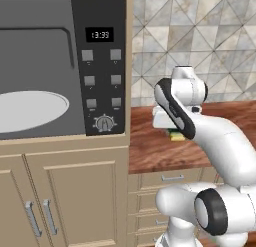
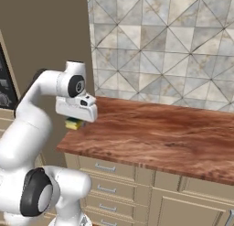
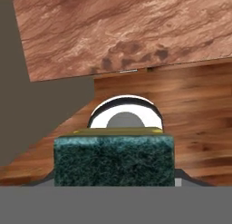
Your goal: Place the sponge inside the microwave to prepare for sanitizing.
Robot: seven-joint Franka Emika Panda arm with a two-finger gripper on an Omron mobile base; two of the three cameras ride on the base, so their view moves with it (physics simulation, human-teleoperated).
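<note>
Tool grips the sponge, held out in front of the tabletop near its left corner (green layer faces the hand camera). Microwave stands open, turntable bare. Pick-up looks done; carrying over and placing inside remain.

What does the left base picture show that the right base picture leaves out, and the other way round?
Left base view: the microwave, door open, with its white turntable, clock display, buttons and dial. Right base view: the long stretch of wooden counter running on past the arm, with drawers beneath it. Both show the gripper in front of the counter's front edge, the yellow sponge peeking out beneath it, and the tiled wall.
</note>
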